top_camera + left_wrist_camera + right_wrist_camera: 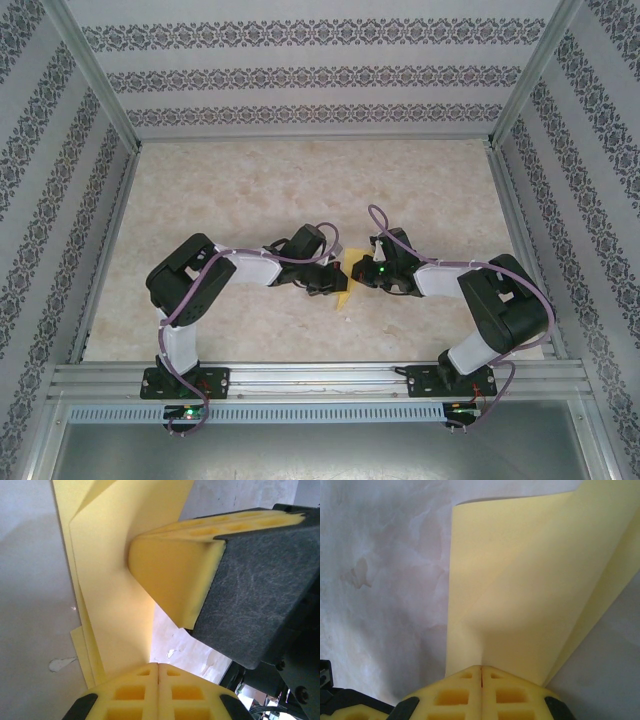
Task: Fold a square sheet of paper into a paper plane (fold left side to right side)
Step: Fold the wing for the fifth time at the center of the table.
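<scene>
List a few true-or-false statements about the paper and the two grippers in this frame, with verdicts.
1. The left gripper is shut on the square sheet of paper. True.
2. The right gripper hangs open, clear of the paper. False: its jaws are closed with the paper pinched between them.
3. The paper is yellow. True.
4. The paper lies flat and unfolded at the far edge of the table. False: it sits between the two grippers near the table's middle, and the left wrist view shows folded layers.
5. The two grippers meet close together, one on each side of the paper. True.
</scene>
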Controlling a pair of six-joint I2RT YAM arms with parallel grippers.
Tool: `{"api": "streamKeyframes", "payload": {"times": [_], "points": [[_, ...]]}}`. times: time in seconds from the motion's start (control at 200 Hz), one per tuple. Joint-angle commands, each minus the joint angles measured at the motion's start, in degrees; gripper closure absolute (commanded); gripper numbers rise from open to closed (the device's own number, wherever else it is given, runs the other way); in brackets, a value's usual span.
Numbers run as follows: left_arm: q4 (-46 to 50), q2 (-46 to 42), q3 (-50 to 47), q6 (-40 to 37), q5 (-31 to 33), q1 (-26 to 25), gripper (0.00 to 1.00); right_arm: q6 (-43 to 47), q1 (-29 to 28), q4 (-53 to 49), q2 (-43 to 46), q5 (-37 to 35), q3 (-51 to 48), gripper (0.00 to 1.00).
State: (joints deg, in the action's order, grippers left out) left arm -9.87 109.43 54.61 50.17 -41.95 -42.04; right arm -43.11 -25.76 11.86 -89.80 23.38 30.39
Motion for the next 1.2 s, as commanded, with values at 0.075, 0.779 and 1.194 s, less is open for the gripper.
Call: {"api": "streamKeyframes", "payload": {"times": [0.075,0.779,1.194], "points": [[-0.2,1.5,-1.1,-0.1,0.7,-1.7,0.95,1.3,-1.1,-8.5,-2.7,-2.2,-1.3,1.00],[15.4,1.5,-0.1,-6.9,11.7,-3.8,0.96,1.9,3.0,-3.1,5.5,7.8,2.9,1.00],[15.7,-0.2,-4.0,-7.0,13.1,-3.8,0.96,2.2,4.7,0.6,11.7,12.2,-3.6,1.00]]}}
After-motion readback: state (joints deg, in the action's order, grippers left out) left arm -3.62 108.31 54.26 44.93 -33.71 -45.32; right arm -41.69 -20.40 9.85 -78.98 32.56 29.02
